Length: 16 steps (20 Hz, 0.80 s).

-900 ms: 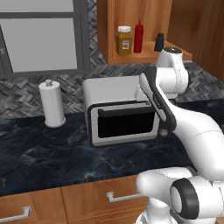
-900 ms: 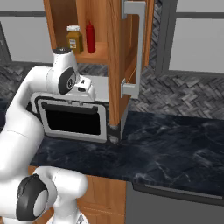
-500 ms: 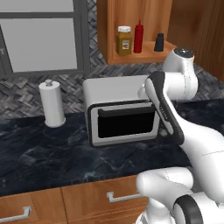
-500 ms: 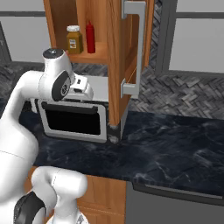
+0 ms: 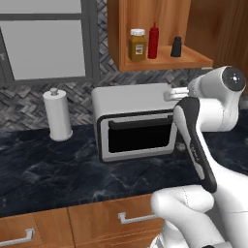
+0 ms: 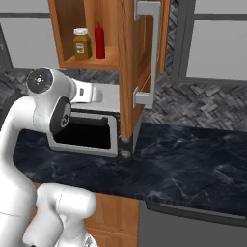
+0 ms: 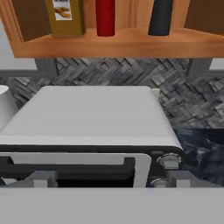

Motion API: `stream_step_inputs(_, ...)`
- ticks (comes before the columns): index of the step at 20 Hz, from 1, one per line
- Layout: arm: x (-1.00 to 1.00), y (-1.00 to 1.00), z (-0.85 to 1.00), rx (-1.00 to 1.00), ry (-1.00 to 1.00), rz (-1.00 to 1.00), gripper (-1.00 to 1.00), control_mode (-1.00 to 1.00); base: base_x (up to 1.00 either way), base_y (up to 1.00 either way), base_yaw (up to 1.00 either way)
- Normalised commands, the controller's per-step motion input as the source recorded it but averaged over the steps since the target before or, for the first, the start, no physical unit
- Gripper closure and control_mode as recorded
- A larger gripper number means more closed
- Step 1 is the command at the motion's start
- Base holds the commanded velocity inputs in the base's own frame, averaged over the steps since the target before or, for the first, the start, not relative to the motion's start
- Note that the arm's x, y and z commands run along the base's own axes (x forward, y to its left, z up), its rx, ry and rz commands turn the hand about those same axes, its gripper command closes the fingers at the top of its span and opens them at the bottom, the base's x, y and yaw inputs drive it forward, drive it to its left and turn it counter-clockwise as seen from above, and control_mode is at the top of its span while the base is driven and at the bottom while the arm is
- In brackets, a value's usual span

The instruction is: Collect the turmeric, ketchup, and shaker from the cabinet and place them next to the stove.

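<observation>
On the shelf of the open wooden cabinet stand the amber turmeric jar, the red ketchup bottle and the dark shaker. In the right base view the turmeric and ketchup show, and the shaker is hidden behind the cabinet door. My gripper hovers in front of the toaster oven, below the shelf. The hand view shows the toaster oven and the lower parts of the turmeric, ketchup and shaker. My gripper is open and holds nothing.
A silver toaster oven sits on the dark marble counter right under the cabinet. A white paper-towel roll stands to its left. The cabinet door with its silver handle hangs open beside my arm.
My arm has swung to the right and lower in the left base view, with the hand still below the shelf. The three items have stayed on the shelf.
</observation>
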Motion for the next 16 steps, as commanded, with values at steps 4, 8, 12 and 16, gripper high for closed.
stream_step_inputs(4, 0.03, -0.03, 0.68, 0.00, -0.28, -0.08, -1.00, -1.00, 0.00, 0.00, 0.00)
stream_step_inputs(8, 0.06, 0.00, 0.63, 0.00, -0.16, -0.09, -1.00, -1.00, 0.00, 0.00, 0.00)
stream_step_inputs(12, 0.08, 0.00, 0.36, 0.00, -0.12, -0.11, -1.00, -1.00, 0.00, 0.00, 0.00)
stream_step_inputs(16, 0.13, -0.01, 0.24, 0.00, -0.06, -0.07, -1.00, -1.00, 0.00, 0.00, 0.00)
